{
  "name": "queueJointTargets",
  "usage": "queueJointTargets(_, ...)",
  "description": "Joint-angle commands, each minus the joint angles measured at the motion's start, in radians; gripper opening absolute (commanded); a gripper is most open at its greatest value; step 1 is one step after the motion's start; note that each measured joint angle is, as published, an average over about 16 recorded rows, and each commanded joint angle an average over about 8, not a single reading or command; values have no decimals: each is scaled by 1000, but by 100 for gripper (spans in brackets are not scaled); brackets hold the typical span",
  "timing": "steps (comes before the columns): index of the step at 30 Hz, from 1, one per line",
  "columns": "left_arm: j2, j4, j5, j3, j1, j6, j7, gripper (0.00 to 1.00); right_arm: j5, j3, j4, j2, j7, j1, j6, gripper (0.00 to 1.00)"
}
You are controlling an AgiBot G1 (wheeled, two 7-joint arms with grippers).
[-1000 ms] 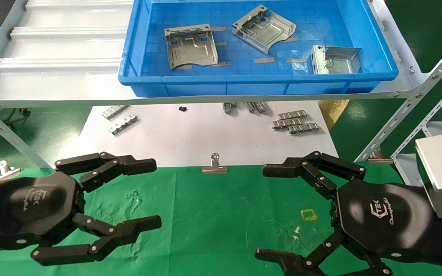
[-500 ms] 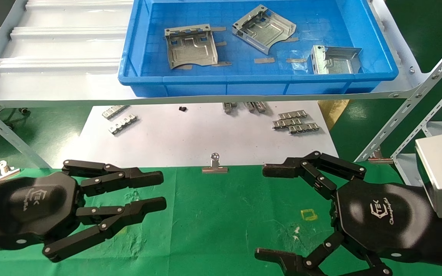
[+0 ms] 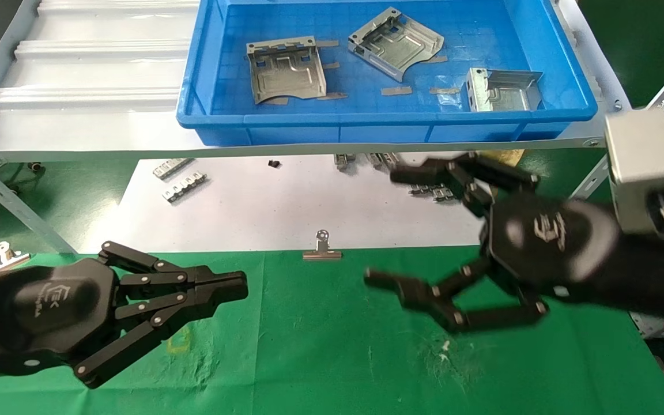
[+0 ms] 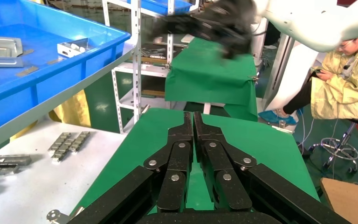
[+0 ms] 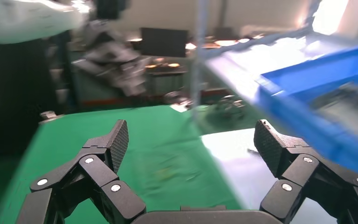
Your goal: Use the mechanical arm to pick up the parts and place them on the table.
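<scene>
Right hand (image 3: 381,222) blurred, fingers spread, empty, above green cloth table (image 3: 320,346). Left hand (image 3: 240,286) pressed together, low over cloth. Three grey stamped parts (image 3: 286,69) lie in blue tray (image 3: 366,124), far rim cut off.

Grey sheet-metal parts (image 3: 286,68), dully shining, are being held in a glossy blue plastic tray (image 3: 366,124). Below the tray, the table (image 3: 320,346) is being covered by matt green cloth, scuffed whitish. A smooth white sheet (image 3: 286,202) is being bordered by that cloth.
</scene>
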Motion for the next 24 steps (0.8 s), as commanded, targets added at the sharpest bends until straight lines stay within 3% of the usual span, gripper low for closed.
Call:
queueJointTargets(1, 0, 0, 0, 0, 0, 0, 0, 0, -35, -10, -15, -31, 5, 54, 35, 100)
queueJointTargets(10, 0, 0, 0, 0, 0, 0, 0, 0, -311, -134, -427, -276, -14, 401, 219, 100)
queueJointTargets(19, 0, 0, 0, 0, 0, 0, 0, 0, -489, -227, -859, -508, -102, 616, 408, 99)
queueJointTargets(21, 0, 0, 0, 0, 0, 0, 0, 0, -513, -239, -928, -549, -118, 641, 466, 88)
queueJointTargets(24, 0, 0, 0, 0, 0, 0, 0, 0, -545, -257, -1005, -599, -135, 667, 553, 50)
